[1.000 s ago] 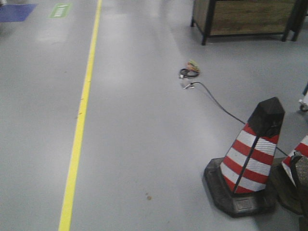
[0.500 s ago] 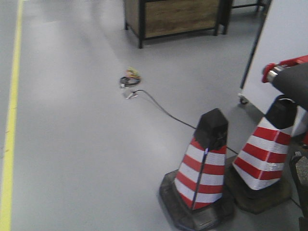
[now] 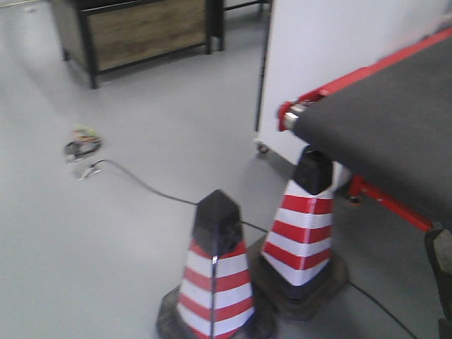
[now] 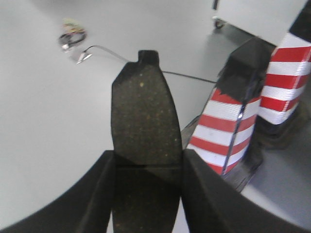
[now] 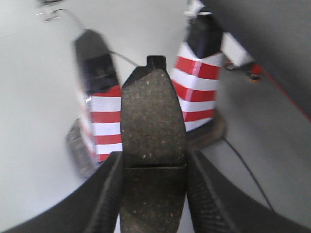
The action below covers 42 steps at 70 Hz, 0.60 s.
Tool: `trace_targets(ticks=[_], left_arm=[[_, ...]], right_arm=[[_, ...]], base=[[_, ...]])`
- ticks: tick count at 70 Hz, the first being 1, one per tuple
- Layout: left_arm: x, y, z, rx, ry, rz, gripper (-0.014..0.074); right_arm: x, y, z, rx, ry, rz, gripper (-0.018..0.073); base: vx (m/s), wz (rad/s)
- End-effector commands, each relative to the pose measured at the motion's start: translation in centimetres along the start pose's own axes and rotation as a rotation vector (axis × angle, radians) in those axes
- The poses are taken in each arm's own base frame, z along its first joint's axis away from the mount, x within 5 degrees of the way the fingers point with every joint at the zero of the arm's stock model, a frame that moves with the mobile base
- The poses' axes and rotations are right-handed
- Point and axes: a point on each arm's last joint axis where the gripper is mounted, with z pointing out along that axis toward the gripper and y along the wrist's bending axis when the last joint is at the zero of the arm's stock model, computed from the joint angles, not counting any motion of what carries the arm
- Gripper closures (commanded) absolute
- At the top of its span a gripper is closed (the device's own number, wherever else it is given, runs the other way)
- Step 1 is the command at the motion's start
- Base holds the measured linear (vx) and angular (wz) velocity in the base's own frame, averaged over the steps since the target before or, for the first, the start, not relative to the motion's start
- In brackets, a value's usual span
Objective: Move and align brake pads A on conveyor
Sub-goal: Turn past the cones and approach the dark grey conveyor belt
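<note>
Each wrist view shows a dark speckled brake pad with a thin groove across its middle, clamped between black fingers. My left gripper [image 4: 148, 162] is shut on one brake pad [image 4: 143, 116], held above the grey floor. My right gripper [image 5: 154, 162] is shut on another brake pad [image 5: 153, 119]. The conveyor [image 3: 395, 120], a dark charcoal belt with red strips along its edges, fills the right of the front view and the top right of the right wrist view [image 5: 272, 39]. Neither gripper is over the belt.
Two red-and-white striped cones, one [image 3: 215, 275] nearer and one [image 3: 305, 226] under the conveyor's end, stand on the floor. A black cable [image 3: 148, 187] runs to a small coil [image 3: 81, 147]. A white panel [image 3: 325, 49] and a wooden cabinet [image 3: 141, 28] stand behind.
The front view has swung to the right: the yellow floor line has left the frame, the cones have shifted left, and the conveyor has come into view.
</note>
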Motion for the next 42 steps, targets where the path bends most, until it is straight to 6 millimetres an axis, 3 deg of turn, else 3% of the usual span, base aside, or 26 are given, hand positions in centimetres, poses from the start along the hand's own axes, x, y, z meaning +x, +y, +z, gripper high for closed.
trace_targets(ticks=[1,42], left_arm=[[-1.50,0.00,-0.47,0.002,-0.106,-0.008,0.0440],[-1.50,0.00,-0.47,0.002,-0.106,-0.008,0.0440]], right_arm=[[-1.63,-0.23,-0.60,0.022,-0.112,-0.004,0.0322],[-1.63,-0.23,-0.60,0.022,-0.112,-0.004,0.0322]], base=[[0.27,-0.71],[0.21,-0.77]])
